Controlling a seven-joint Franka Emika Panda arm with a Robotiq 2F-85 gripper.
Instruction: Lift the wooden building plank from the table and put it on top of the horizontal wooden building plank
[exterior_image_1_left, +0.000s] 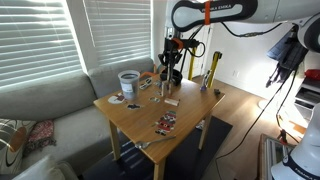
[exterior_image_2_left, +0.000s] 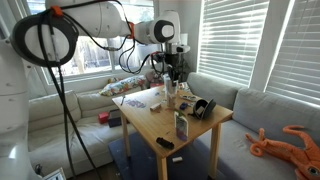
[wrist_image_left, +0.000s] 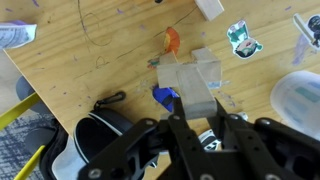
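Jaws of the gripper (wrist_image_left: 203, 118) stood narrow, closed on the wooden plank (wrist_image_left: 190, 80) — the pale piece stuck out from between them, held clear of the table (wrist_image_left: 100, 60) above an orange scrap (wrist_image_left: 172, 40) and a blue one (wrist_image_left: 165, 96). In an exterior view the arm (exterior_image_1_left: 230, 12) hung over the table's far side near a white tub (exterior_image_1_left: 128, 82), with another pale block (exterior_image_1_left: 172, 101) lying flat below. The arm's lettering and the sticker (wrist_image_left: 240, 40) print were too small to read — only shapes and colour showed.
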